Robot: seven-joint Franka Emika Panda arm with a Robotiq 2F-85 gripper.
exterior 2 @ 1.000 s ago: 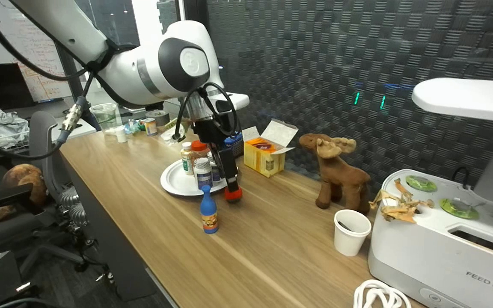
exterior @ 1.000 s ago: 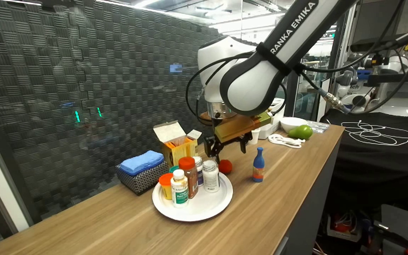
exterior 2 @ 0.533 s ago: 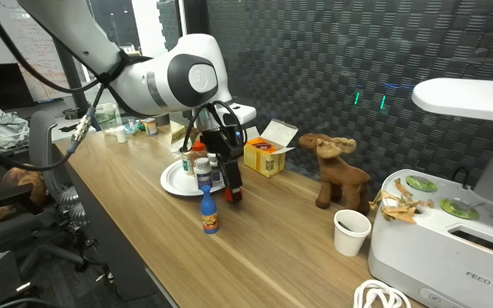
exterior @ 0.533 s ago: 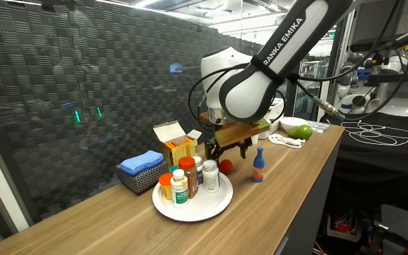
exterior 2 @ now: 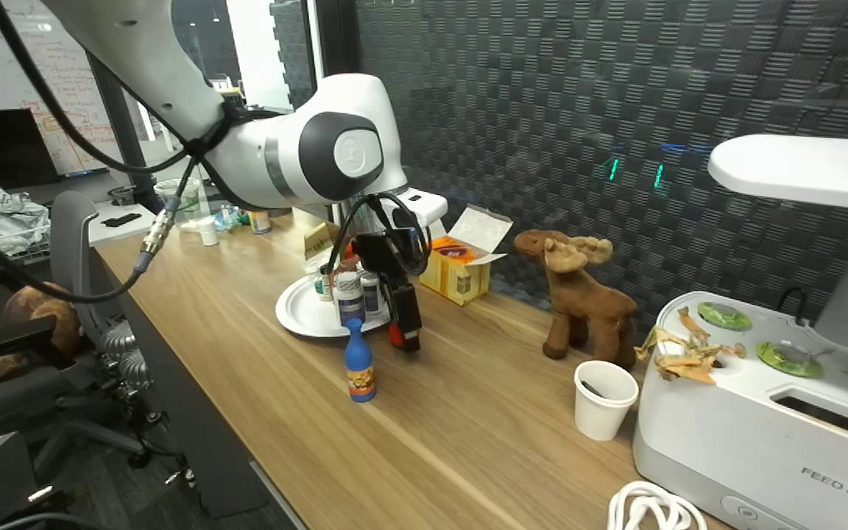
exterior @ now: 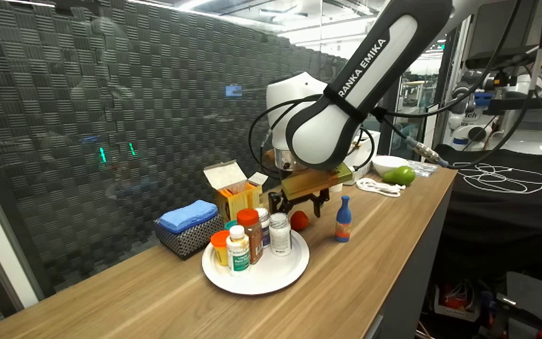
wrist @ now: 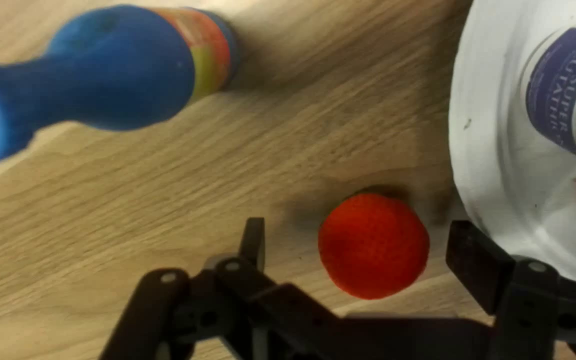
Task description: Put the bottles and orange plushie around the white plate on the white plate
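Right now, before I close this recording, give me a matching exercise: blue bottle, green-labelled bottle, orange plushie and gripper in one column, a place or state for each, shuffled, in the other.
1. blue bottle
2. green-labelled bottle
3. orange plushie
4. gripper

A. on the wooden counter, between the fingertips in the wrist view
B. open, gripping nothing
C. upright on the white plate
D. upright, off the plate

Pairs: 1-D; 2-C; 3-A; 4-B

Plush moose near white cup
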